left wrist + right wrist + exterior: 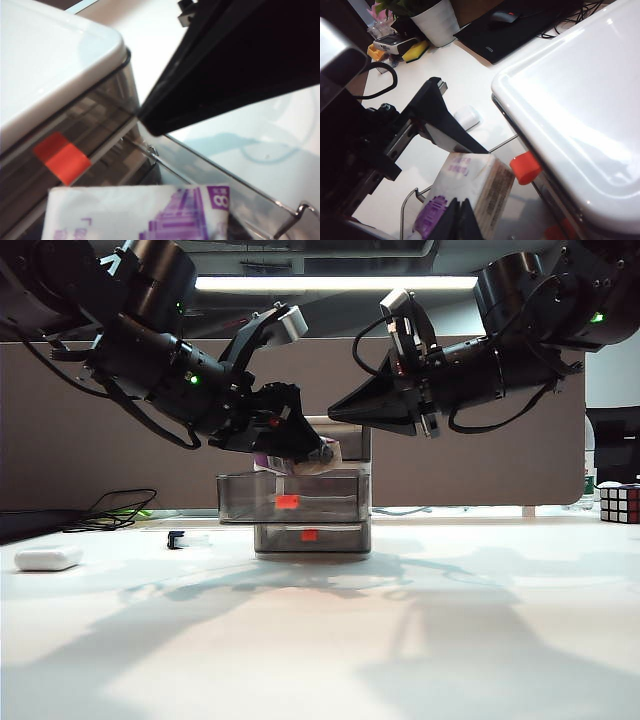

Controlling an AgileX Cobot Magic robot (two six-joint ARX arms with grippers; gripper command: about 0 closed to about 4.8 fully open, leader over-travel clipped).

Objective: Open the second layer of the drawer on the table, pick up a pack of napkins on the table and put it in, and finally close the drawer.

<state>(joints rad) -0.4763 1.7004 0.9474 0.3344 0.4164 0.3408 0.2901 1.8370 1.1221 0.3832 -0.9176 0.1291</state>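
Jaws: left gripper [318, 455] clamps soft napkin pack [470, 187] over translucent drawer [292, 498] | right gripper [345, 412] closed

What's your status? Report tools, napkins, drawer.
Left tool gripping pack of napkins, over the open second layer. Right tool idle above the drawer, closed. Nothing blocking the drop.

right claw's tips closed together
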